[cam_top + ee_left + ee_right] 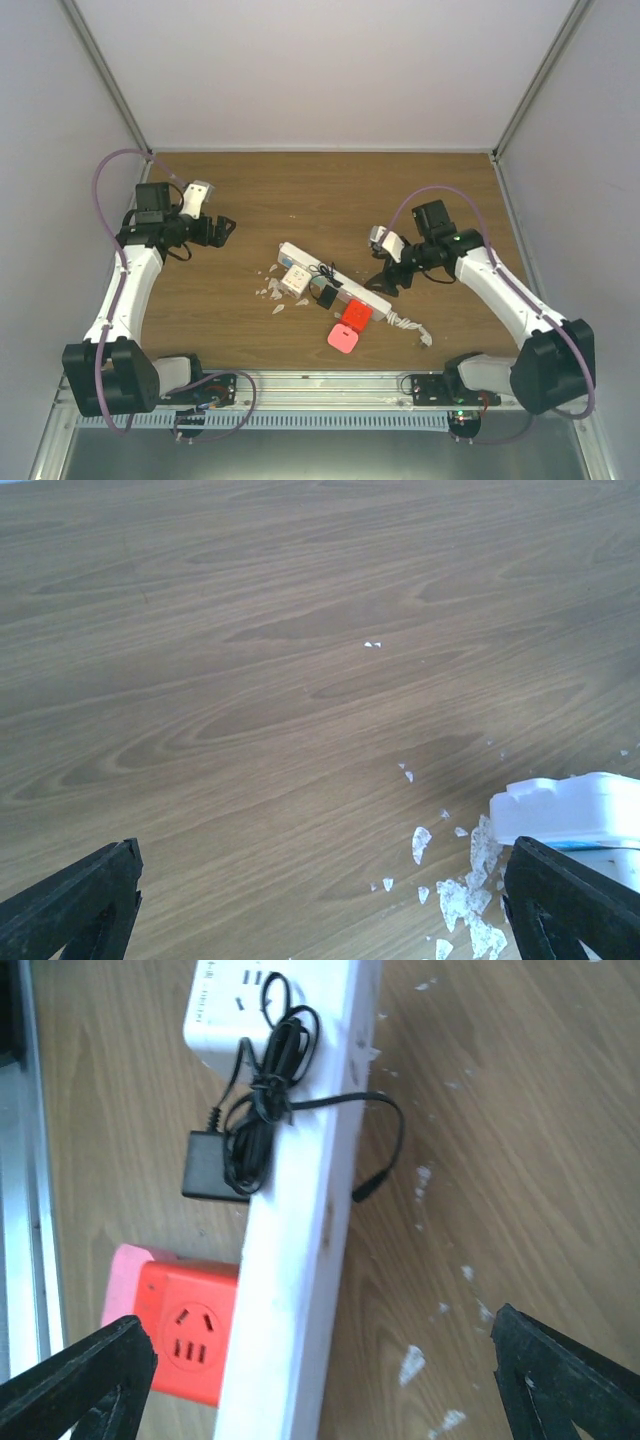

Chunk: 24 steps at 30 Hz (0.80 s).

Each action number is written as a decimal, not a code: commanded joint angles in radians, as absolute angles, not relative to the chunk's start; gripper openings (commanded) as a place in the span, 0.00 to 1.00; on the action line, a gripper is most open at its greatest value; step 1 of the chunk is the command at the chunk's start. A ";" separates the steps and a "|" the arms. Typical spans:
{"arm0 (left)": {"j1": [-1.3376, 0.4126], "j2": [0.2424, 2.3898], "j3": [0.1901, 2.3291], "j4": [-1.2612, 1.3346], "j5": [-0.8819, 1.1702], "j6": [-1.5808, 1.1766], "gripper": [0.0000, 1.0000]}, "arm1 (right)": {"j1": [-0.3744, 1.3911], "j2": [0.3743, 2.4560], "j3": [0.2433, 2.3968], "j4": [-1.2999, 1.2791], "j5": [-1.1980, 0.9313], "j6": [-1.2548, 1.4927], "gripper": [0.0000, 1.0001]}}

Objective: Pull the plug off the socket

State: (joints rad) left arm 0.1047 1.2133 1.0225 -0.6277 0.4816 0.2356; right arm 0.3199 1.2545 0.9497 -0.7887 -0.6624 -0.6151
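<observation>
The socket, a long white power strip (335, 280), lies diagonally mid-table with its coiled white cord (410, 325) at the near right end. Along its near side sit a white cube adapter (295, 281), a black plug (325, 296) with a bundled black cord, and a red adapter (355, 315). In the right wrist view the strip (300, 1260) runs up the middle, with the black plug (212, 1167), red adapter (190, 1332) and white cube (225, 1005) to its left. My right gripper (320, 1390) is open, straddling the strip's near right part above it (385, 280). My left gripper (225, 228) is open and empty, left of the strip.
A pink square block (343, 337) lies by the red adapter. White paper scraps (460, 890) litter the wood near the strip's far end (570, 810). Grey walls enclose the table; a metal rail (320, 380) runs along the front edge.
</observation>
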 commanded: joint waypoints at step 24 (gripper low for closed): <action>0.088 1.230 1.002 -0.505 0.405 0.247 0.99 | 0.522 1.510 0.947 -0.615 -0.629 -0.468 0.59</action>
State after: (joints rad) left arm 0.0975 1.2194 1.0065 -0.5793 0.4217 0.2367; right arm 0.5114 1.4918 0.9451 -0.6479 -0.6266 -0.4858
